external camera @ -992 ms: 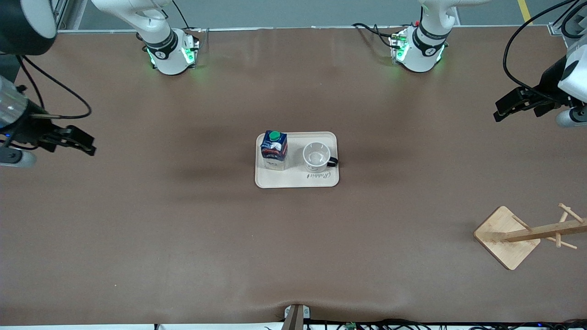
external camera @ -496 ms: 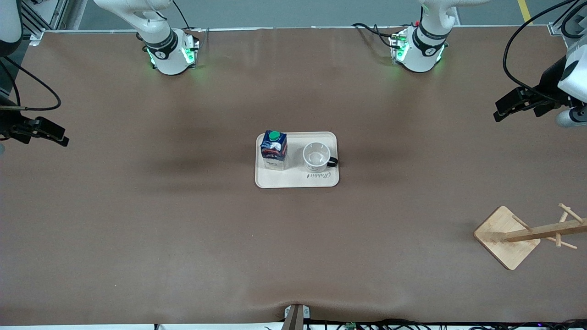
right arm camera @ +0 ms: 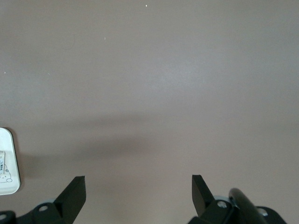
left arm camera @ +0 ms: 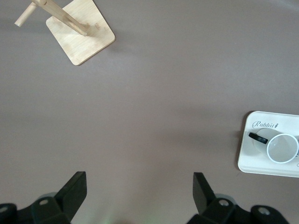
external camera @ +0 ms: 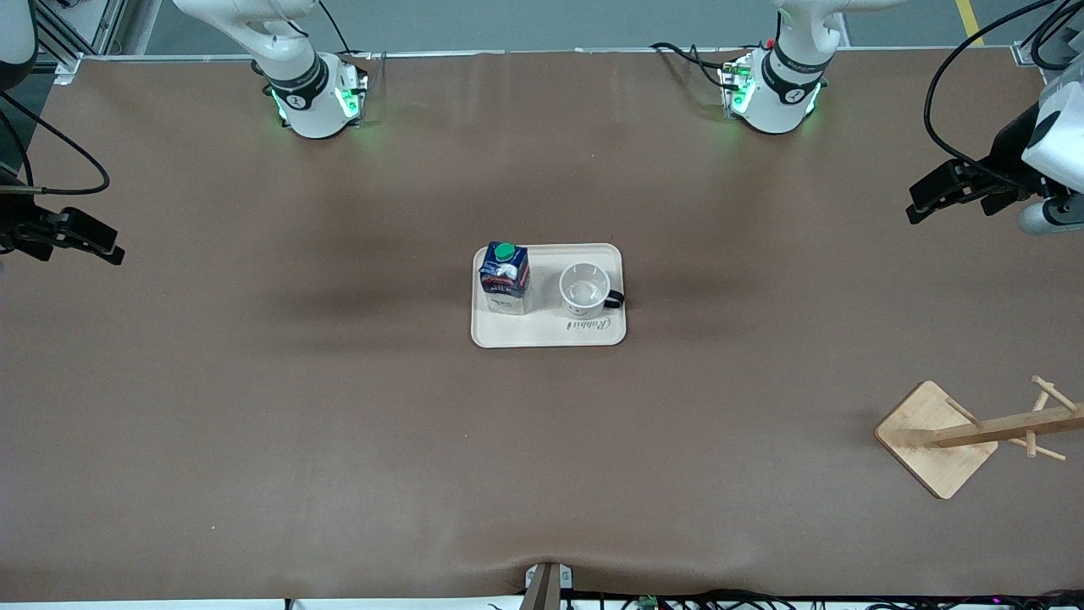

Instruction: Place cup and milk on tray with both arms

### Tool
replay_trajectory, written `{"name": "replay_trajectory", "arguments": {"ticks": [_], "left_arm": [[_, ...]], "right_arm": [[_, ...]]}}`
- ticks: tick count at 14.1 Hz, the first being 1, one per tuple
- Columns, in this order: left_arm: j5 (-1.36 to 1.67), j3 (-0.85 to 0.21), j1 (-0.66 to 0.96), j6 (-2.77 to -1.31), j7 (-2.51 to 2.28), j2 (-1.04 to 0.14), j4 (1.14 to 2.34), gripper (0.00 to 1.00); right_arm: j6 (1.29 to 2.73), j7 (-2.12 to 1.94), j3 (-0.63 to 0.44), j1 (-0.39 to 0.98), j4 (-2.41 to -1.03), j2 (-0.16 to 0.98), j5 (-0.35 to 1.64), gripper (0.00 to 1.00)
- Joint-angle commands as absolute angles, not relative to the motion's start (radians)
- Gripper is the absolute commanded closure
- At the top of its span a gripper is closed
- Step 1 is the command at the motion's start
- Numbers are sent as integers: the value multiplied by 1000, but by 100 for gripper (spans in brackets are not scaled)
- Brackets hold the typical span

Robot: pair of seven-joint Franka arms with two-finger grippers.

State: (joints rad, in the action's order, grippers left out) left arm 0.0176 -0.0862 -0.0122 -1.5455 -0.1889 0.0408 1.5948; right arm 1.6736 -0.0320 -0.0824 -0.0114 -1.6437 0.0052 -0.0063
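The cream tray (external camera: 542,335) lies mid-table. The dark-blue milk (external camera: 505,278) with its green cap stands upright on it, at the right arm's end of the tray. The white cup (external camera: 584,292) stands upright beside the milk, at the left arm's end, its black handle pointing toward the left arm's end. My left gripper (external camera: 927,199) is open and empty, over the table's left-arm end. Its wrist view (left arm camera: 140,186) shows the tray (left arm camera: 254,158) and cup (left arm camera: 282,148). My right gripper (external camera: 97,241) is open and empty, over the right-arm end. Its wrist view (right arm camera: 138,186) shows a corner of the tray (right arm camera: 10,177).
A wooden rack with pegs stands upright on its square base (external camera: 931,436), nearer the front camera at the left arm's end of the table; it also shows in the left wrist view (left arm camera: 80,31). A bracket (external camera: 548,583) sits at the table's front edge.
My right gripper has drawn away from the tray toward the right-arm end of the table. My left gripper has hardly moved. The milk and cup have not moved.
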Motion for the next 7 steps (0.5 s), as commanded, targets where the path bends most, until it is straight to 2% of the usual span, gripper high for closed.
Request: {"name": "replay_trajectory", "arguments": {"ticks": [1, 7], "left_arm": [[-6, -91, -11, -1531, -175, 43, 1586, 0], [-8, -91, -9, -1529, -172, 41, 1580, 0]], "right_arm": [[1658, -66, -77, -25, -1637, -8, -14, 0], [1648, -66, -75, -25, -1635, -8, -11, 0]]}}
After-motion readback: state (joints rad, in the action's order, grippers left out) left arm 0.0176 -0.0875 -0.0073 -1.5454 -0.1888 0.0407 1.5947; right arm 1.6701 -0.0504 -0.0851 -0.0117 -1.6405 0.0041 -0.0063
